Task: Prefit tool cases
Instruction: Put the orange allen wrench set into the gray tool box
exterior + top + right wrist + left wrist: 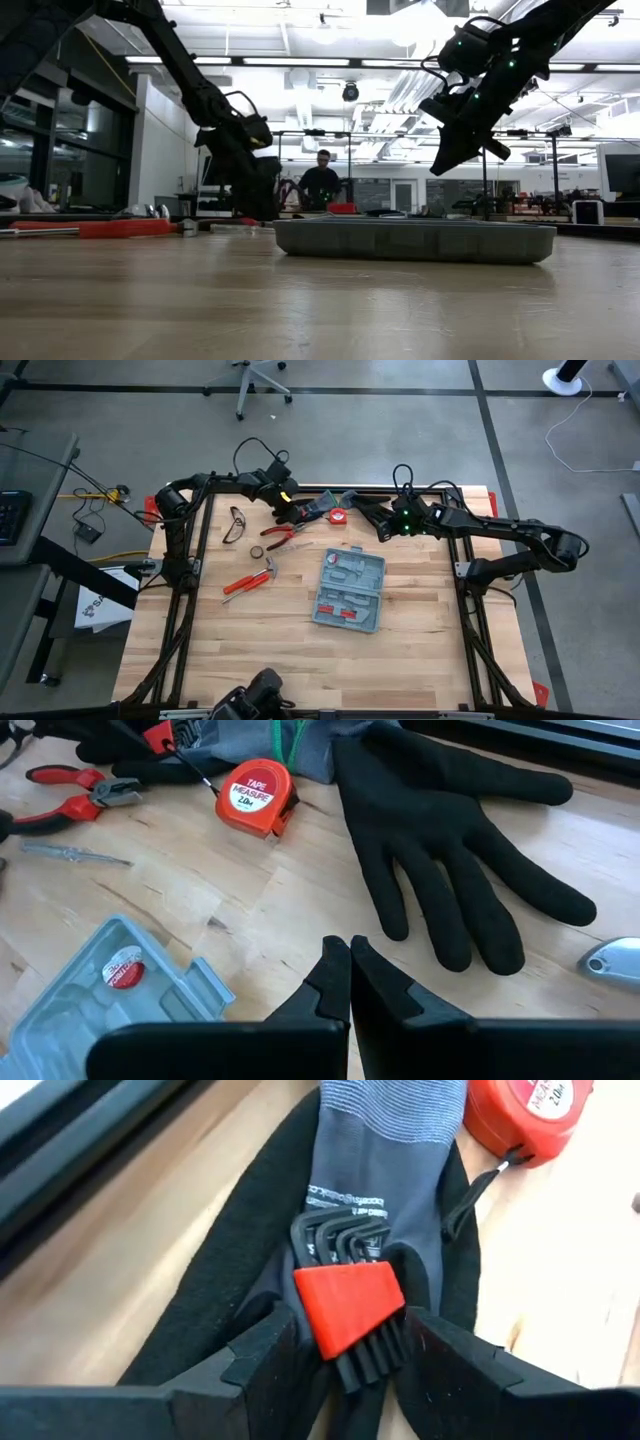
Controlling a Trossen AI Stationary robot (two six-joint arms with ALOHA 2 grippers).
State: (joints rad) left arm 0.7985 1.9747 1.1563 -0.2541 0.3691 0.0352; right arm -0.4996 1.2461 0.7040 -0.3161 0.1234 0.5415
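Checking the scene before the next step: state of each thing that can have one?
tool case: open, flat on the table, mid-table.
left gripper: open, fingers either side of the hex key set.
hex key set: keys folded in the red holder, lying on a glove.
right gripper: shut, empty, above the table near the black glove.
tape measure: tape retracted.
pliers: on the table, unheld.

Bright ceiling strips (300, 62), glare overhead, soft shadows, low foreground perhaps blurred

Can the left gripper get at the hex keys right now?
Probably yes: the left gripper is open with its fingers on either side of the hex keys, which lie on a glove; nothing blocks them.
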